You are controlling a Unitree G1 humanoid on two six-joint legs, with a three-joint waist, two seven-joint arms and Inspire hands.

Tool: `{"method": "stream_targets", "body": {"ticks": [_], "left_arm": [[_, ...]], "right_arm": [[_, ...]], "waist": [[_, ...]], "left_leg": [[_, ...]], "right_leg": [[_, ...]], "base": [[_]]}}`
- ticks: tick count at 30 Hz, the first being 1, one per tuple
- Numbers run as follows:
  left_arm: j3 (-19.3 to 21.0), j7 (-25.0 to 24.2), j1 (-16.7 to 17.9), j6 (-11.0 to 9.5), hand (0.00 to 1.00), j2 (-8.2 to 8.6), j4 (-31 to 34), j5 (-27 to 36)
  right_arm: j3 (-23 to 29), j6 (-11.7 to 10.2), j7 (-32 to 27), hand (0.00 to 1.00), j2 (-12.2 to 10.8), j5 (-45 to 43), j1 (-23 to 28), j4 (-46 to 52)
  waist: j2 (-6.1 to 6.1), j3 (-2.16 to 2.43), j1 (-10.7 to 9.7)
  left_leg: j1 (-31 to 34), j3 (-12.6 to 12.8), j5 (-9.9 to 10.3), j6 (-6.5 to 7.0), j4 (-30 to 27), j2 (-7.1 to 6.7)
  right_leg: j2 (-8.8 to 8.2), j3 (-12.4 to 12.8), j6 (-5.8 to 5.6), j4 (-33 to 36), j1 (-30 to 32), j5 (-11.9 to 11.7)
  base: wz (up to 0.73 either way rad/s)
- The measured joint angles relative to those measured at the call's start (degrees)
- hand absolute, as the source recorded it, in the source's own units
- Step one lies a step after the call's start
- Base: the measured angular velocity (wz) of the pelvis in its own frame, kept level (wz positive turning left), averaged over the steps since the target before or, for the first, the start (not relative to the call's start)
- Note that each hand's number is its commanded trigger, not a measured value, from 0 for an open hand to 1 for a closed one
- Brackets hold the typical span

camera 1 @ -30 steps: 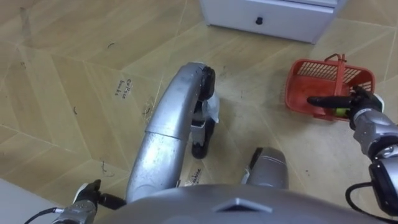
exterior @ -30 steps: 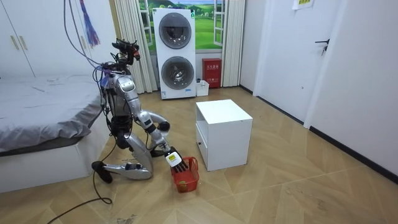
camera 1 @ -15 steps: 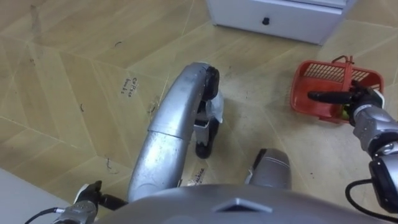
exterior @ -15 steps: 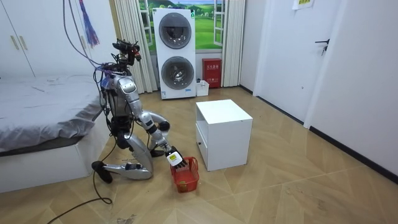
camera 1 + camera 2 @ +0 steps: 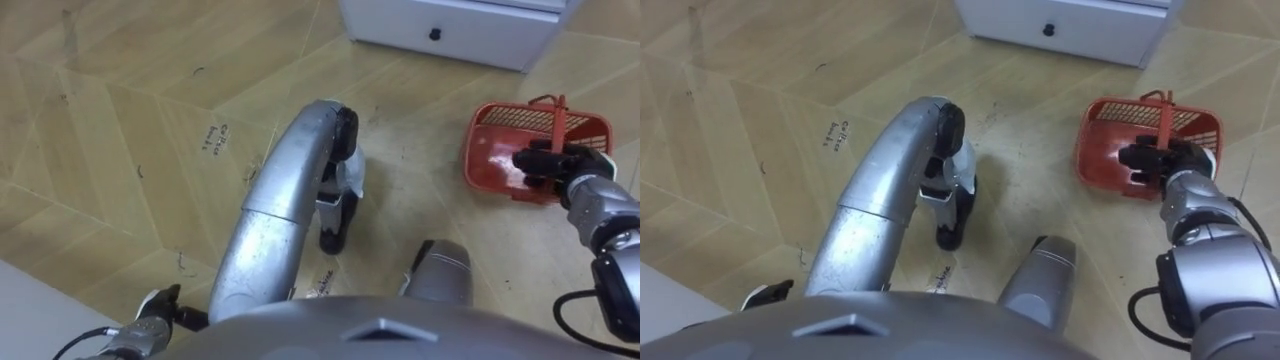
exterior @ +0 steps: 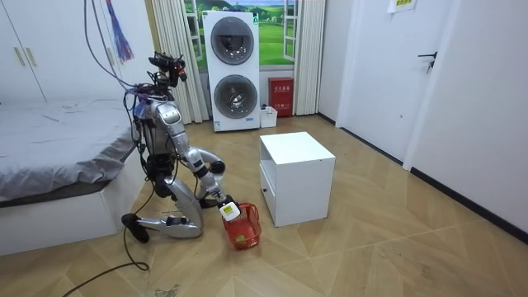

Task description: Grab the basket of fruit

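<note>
Red plastic mesh, the fruit basket (image 5: 495,145) sits on the wooden floor (image 5: 120,100) at the kneeling robot's right. Its long axis runs left to right, mouth upward, and the handle (image 5: 557,118) stands across the middle. In the room view it seems tipped toward the robot. The right robot hand (image 5: 565,165) reaches forward, fingers closing round the basket's handle. The left robot hand (image 5: 150,318) hangs low at the left. A white cabinet (image 5: 470,35) stands just beyond the basket.
</note>
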State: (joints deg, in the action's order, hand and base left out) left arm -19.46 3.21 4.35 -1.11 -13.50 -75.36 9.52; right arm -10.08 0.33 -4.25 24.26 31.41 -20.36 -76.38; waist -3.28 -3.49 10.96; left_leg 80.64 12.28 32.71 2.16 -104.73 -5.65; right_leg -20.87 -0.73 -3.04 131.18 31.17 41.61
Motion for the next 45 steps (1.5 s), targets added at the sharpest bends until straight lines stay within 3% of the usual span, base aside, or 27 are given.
{"method": "stream_targets", "body": {"ticks": [4,15,21,27,29,30,32,35,38,39,40,41,42,43,44,45], "left_arm": [[-0.02,0.00,-0.45,0.14,0.00,0.08,-0.01,0.05],[0.09,0.51,-0.85,0.78,0.00,0.39,0.03,-0.02],[0.32,0.71,-2.64,0.66,0.00,0.39,0.97,-0.28],[1.27,0.73,-5.93,0.53,0.00,0.28,1.25,-0.27],[1.38,1.11,-7.00,0.66,0.00,0.23,1.34,-0.25],[1.33,1.35,-7.87,0.77,0.00,0.23,1.31,-0.19],[1.32,1.38,-8.52,0.81,0.00,0.34,2.24,-0.12],[1.48,1.69,-10.08,1.98,0.00,0.96,2.57,-0.32],[3.15,2.17,-8.98,3.23,0.00,1.43,4.41,-0.71],[4.25,2.49,-8.20,3.68,0.00,1.31,4.73,-0.70],[6.40,2.65,-7.20,3.88,0.00,1.22,4.94,-0.67],[7.31,2.79,-6.73,3.96,0.00,1.13,5.33,-0.68],[8.60,2.89,-5.38,4.22,0.00,0.93,6.12,-0.81],[10.13,2.91,-4.33,4.40,0.00,0.58,7.46,-1.43],[10.91,3.00,-3.85,4.42,0.00,0.38,8.21,-1.61],[12.55,3.60,-3.19,4.43,0.00,0.07,9.25,-1.65]], "right_arm": [[-0.02,0.00,0.08,1.00,-0.81,0.04,-0.01,-0.59],[-3.11,0.58,0.73,1.00,-2.33,2.12,-0.18,-1.19],[-4.53,0.57,0.63,1.00,-2.33,1.18,-0.67,1.45],[-4.36,0.63,-0.76,1.00,-3.36,-5.68,-0.72,9.33],[-4.39,0.63,-1.46,1.00,-4.01,-7.65,-0.74,12.48],[-4.39,0.65,-1.77,1.00,-4.54,-8.58,-0.74,14.44],[-4.39,0.69,-1.95,1.00,-4.66,-9.36,-0.87,16.70],[-4.40,1.04,-2.18,1.00,-4.87,-9.67,-1.08,18.93],[-4.40,2.04,-2.28,1.00,-5.17,-9.50,-1.17,21.96],[-4.40,2.81,-2.36,1.00,-5.55,-10.11,-1.02,23.60],[-4.30,3.18,-2.58,1.00,-5.86,-11.04,-0.28,25.81],[-4.25,3.43,-2.72,1.00,-5.92,-11.59,0.26,27.41],[-4.04,3.47,-3.08,1.00,-5.95,-12.18,1.69,30.99],[-3.75,3.45,-3.42,1.00,-6.12,-14.31,4.08,34.69],[-3.68,3.42,-3.39,1.00,-6.33,-15.49,5.28,36.13],[-3.06,3.43,-3.45,1.00,-7.27,-17.68,7.90,38.57]], "waist": [[-0.42,-0.18,-0.03],[-0.26,-0.09,0.54],[-1.52,-0.36,0.38],[-3.01,-0.21,-1.83],[-3.38,-0.20,-2.65],[-3.49,-0.06,-3.05],[-2.87,0.20,-3.21],[-2.38,0.28,-3.06],[-1.28,0.83,-3.21],[-1.18,0.93,-3.45],[-1.26,0.99,-4.36],[-1.32,1.08,-4.71],[-1.19,1.18,-5.10],[-1.18,1.28,-5.37],[-1.21,1.38,-5.60],[-1.48,1.88,-5.73]], "left_leg": [[-0.01,-0.12,-0.09,0.18,-0.19,-0.04],[-0.23,-1.01,-0.20,0.42,-1.29,0.43],[-0.25,-1.54,-0.19,0.42,-2.01,0.71],[-1.81,-2.64,0.13,1.02,-2.83,-1.07],[-2.28,-3.27,0.45,1.59,-3.10,-1.16],[-2.42,-3.67,0.57,1.86,-2.87,-1.23],[-2.77,-4.60,0.75,2.23,-2.22,-1.01],[-5.99,-4.87,0.29,3.21,3.89,-0.29],[-12.08,-4.67,-1.73,3.93,16.05,0.97],[-15.67,-4.55,-2.72,3.89,21.77,1.06],[-19.74,-4.03,-3.85,4.30,27.82,1.14],[-21.64,-3.67,-4.43,4.52,30.78,1.15],[-25.63,-3.24,-5.66,4.88,36.44,0.91],[-29.99,-2.93,-6.53,5.15,41.67,0.93],[-32.42,-2.92,-6.91,5.16,44.34,0.96],[-36.89,-3.00,-8.11,5.26,49.80,0.93]], "right_leg": [[0.05,-0.24,0.00,0.01,-0.26,0.00],[1.31,0.32,0.09,0.69,-0.74,0.04],[2.13,0.46,0.28,0.85,-1.48,0.13],[2.21,-0.96,0.34,-0.22,-5.12,0.15],[3.27,-1.36,0.31,-1.04,-5.97,0.17],[5.01,-0.94,0.25,-2.01,-6.14,0.35],[7.10,-0.84,0.22,-4.42,-6.16,0.34],[9.76,0.81,0.22,-13.63,-5.92,0.34],[11.18,2.66,0.09,-31.31,-7.37,0.28],[11.08,3.16,-0.59,-40.31,-9.65,-0.21],[11.13,3.46,-1.57,-49.69,-12.61,-1.96],[11.06,3.69,-1.74,-53.57,-13.75,-3.59],[10.94,3.91,-2.14,-60.43,-15.99,-7.98],[10.81,4.03,-2.31,-65.70,-18.03,-14.15],[10.74,4.04,-2.38,-67.57,-18.82,-17.84],[10.59,3.97,-2.40,-69.68,-19.30,-24.63]], "base": [[0.00],[-0.03],[-0.04],[0.05],[0.08],[0.05],[-0.04],[-0.21],[-0.48],[-0.51],[-0.50],[-0.40],[-0.38],[-0.39],[-0.41],[-0.43]]}}
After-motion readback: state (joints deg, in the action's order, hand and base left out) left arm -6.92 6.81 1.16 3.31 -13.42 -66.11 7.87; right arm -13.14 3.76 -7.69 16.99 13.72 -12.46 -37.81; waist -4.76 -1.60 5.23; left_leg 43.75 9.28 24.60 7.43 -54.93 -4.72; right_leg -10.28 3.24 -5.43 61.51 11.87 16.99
